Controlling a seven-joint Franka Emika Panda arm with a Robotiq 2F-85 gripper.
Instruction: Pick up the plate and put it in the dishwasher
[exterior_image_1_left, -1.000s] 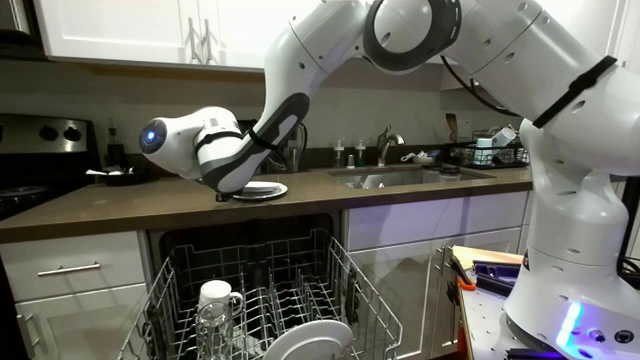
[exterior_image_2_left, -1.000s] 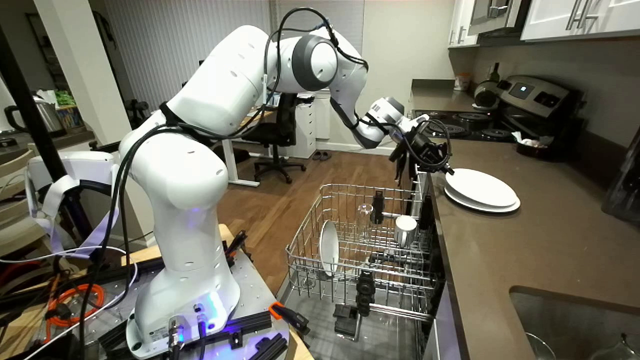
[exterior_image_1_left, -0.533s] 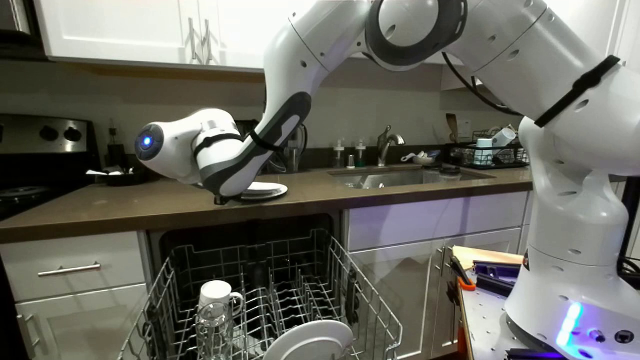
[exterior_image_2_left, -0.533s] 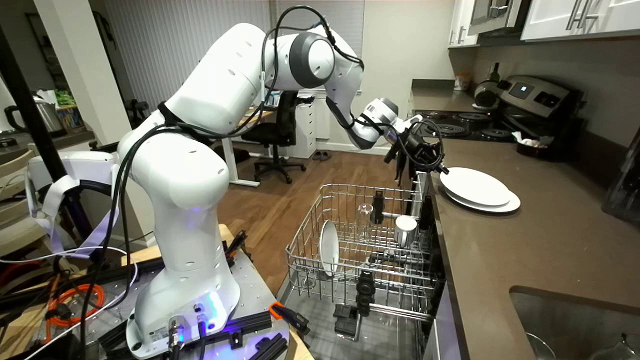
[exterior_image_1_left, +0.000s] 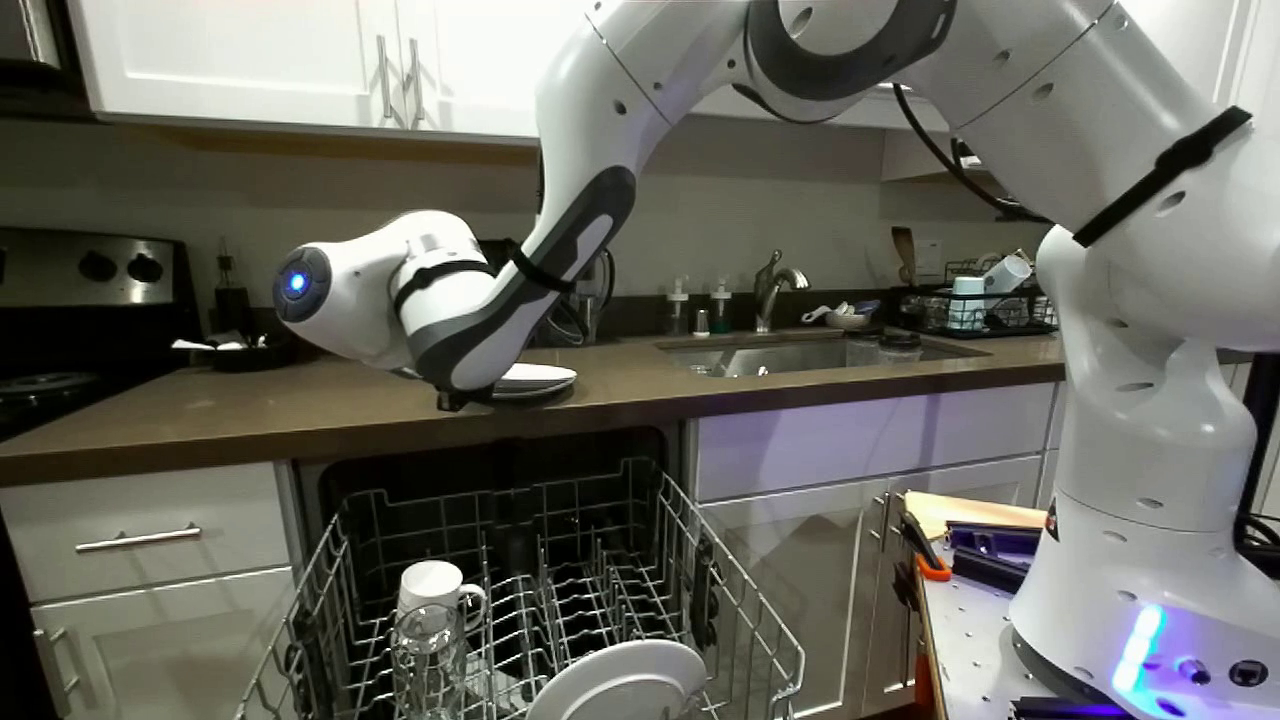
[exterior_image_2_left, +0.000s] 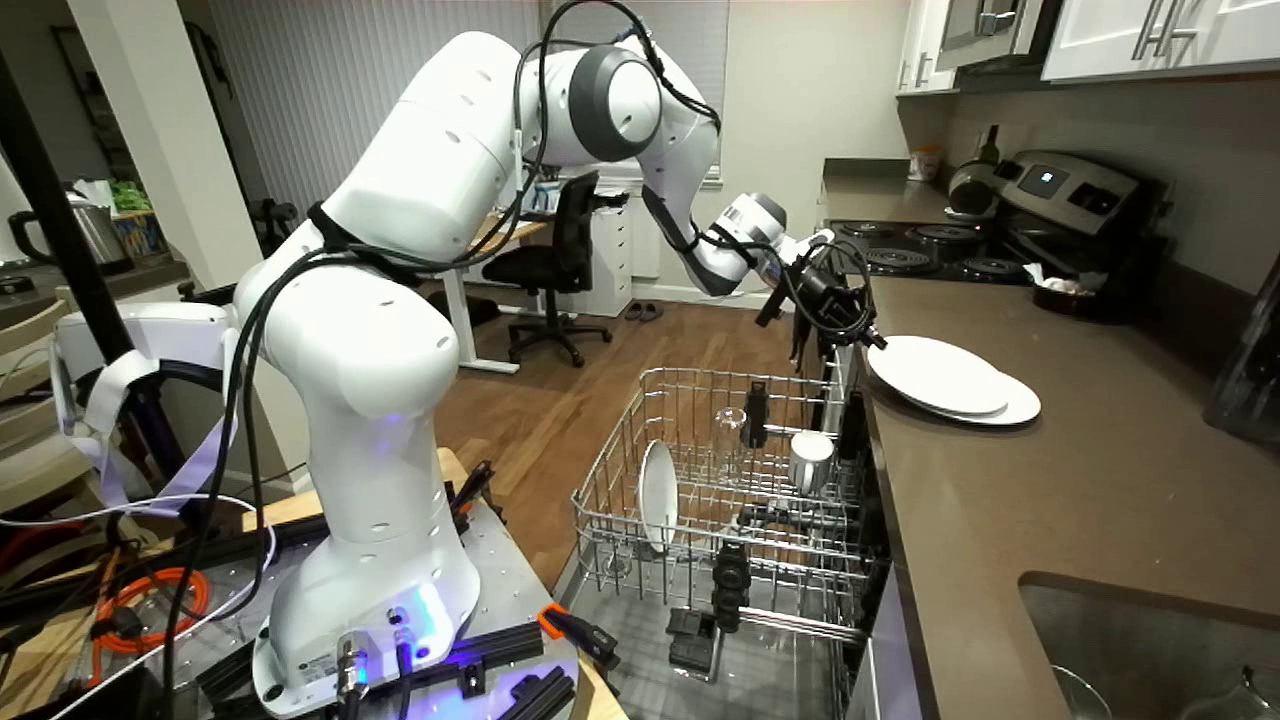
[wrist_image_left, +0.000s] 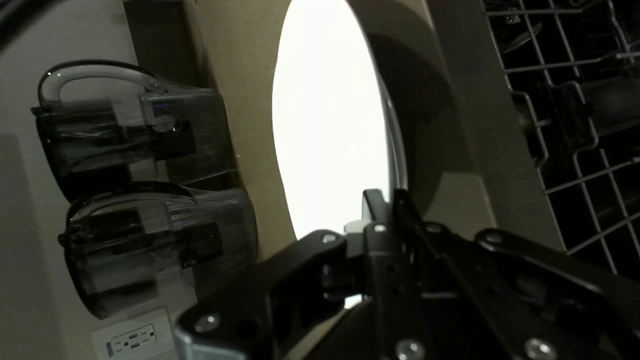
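The white plate (exterior_image_2_left: 938, 374) lies partly over another white plate (exterior_image_2_left: 1024, 403) on the counter, shifted towards the counter's front edge. My gripper (exterior_image_2_left: 876, 341) is at its near rim. In the wrist view the jaws of my gripper (wrist_image_left: 387, 202) are closed around the rim of the plate (wrist_image_left: 330, 115), one finger on each face; the plate is tilted there and glares white. In an exterior view the arm hides most of the gripper and part of the plate (exterior_image_1_left: 540, 376). The dishwasher (exterior_image_1_left: 400, 470) stands open below the counter, its wire rack (exterior_image_2_left: 700, 372) pulled out.
The rack holds an upright plate (exterior_image_2_left: 657, 497), a white mug (exterior_image_2_left: 811, 462) and a clear glass (exterior_image_2_left: 729, 440). Two clear pitchers (wrist_image_left: 125, 125) are by the wall behind the plates. A sink (exterior_image_2_left: 1150, 620) is set in the counter (exterior_image_2_left: 1000, 500), whose edge overhangs the dishwasher.
My gripper has drawn the upper plate a little towards the counter's front edge, off the lower plate, which has stayed in place.
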